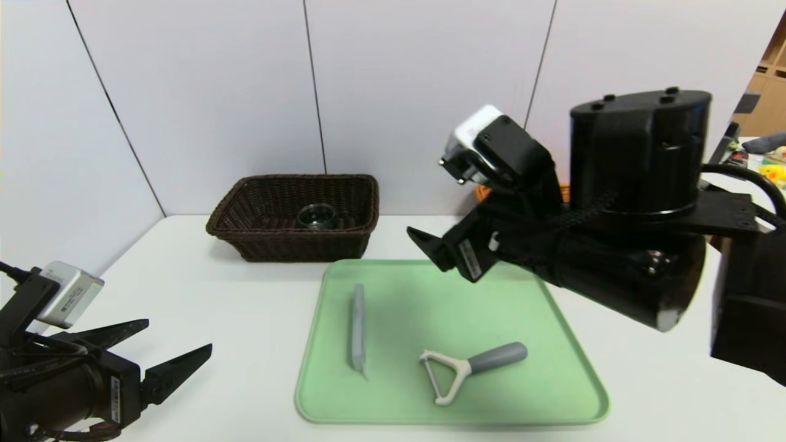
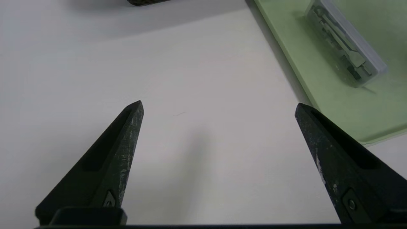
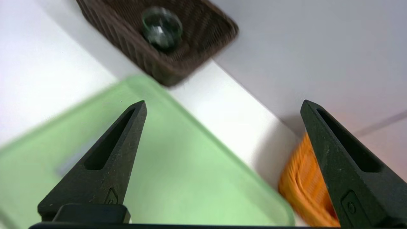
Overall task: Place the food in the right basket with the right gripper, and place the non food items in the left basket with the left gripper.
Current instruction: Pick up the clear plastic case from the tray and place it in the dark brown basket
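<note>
Non-food items are split between two spots in the head view: the small dark glass dish point(image 1: 316, 215) sits inside the dark brown left basket point(image 1: 245, 209) at upper centre, while the grey bar point(image 1: 357, 328) and the white peeler point(image 1: 470, 370) lie apart on the green tray point(image 1: 552, 344) at lower centre. At lower left the left gripper point(image 1: 178, 347) hangs over the white table point(image 1: 202, 294) with fingers spread and empty. Right of centre, the right gripper point(image 3: 222, 105) is released wide and empty above the tray, a sliver of the orange right basket point(image 3: 300, 181) just beyond; no fruit shows.
</note>
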Robot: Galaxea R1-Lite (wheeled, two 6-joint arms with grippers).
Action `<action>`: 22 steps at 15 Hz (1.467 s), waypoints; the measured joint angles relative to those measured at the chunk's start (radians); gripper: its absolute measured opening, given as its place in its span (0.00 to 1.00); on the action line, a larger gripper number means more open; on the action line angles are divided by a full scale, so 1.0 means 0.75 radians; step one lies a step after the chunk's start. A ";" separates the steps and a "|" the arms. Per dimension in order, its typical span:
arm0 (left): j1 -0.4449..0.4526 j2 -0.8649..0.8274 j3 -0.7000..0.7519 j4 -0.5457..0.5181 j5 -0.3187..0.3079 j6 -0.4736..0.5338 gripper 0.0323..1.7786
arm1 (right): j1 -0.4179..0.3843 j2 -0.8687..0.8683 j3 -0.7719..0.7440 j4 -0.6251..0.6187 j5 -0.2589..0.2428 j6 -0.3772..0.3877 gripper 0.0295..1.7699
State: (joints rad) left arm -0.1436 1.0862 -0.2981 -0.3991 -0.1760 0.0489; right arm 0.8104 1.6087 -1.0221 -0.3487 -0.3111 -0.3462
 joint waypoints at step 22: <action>-0.329 0.002 -0.135 0.062 0.253 -0.068 0.95 | -0.388 -0.576 0.748 -0.026 0.004 0.175 0.96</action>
State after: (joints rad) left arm -0.3904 1.0877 -0.3991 -0.3526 0.0138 -0.0017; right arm 0.5196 1.1770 -0.4609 -0.3679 -0.3083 -0.2149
